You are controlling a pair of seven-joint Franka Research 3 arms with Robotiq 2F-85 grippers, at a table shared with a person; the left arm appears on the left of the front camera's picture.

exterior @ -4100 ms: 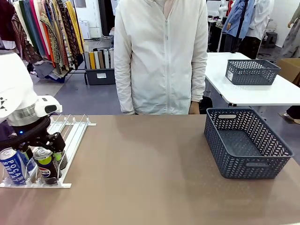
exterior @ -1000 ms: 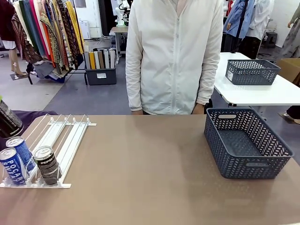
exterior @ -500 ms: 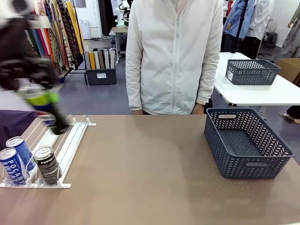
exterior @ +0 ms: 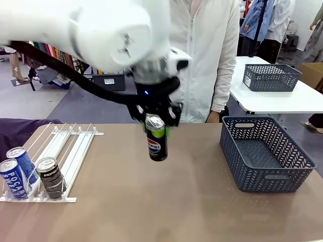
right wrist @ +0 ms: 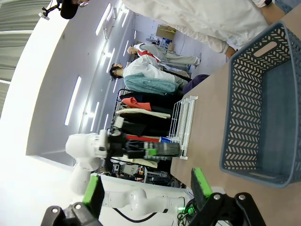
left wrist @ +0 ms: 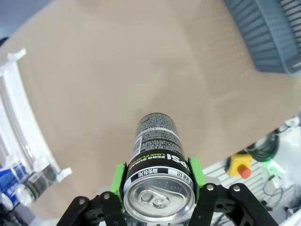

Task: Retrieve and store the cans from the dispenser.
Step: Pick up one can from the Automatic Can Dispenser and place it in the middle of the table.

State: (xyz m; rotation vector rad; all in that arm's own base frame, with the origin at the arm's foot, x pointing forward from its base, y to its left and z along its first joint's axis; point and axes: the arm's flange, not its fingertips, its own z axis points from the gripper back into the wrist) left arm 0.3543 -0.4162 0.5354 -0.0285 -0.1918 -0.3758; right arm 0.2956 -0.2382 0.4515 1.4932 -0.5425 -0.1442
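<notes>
- Lower left of the front view: the white dispenser point(exterior: 81, 146) lies flat on the brown table point(exterior: 151, 212). Three cans stand at its near end: two blue cans point(exterior: 12, 179) side by side, and one racked black can point(exterior: 50, 177) just to their right.
- Centre of the frame: the left gripper point(exterior: 156, 126) hangs above the middle of the table. Its green pads are clamped on a fourth can, the carried Pepsi can point(exterior: 157, 143), which is upright and clear of the surface. The left wrist view shows the pads pressing both sides just below the silver top.
- Behind the centre: a person point(exterior: 202, 60) in a white jacket stands at the far edge.
- Right of the frame: a dark lattice basket point(exterior: 267, 179) sits on the table with nothing in it. A second basket point(exterior: 271, 78) sits on another table at upper right.
- Right wrist view: the right gripper point(right wrist: 146, 186) has its jaws spread wide, with nothing between them.
- Step in hand, as I judge it: carrying a can from dispenser to mid-table, with none stored yet. The next move calls for lowering the can to the middle of the table, then letting go.
- Count: four cans in all, two blue and two black. Three are racked and one is gripped.
</notes>
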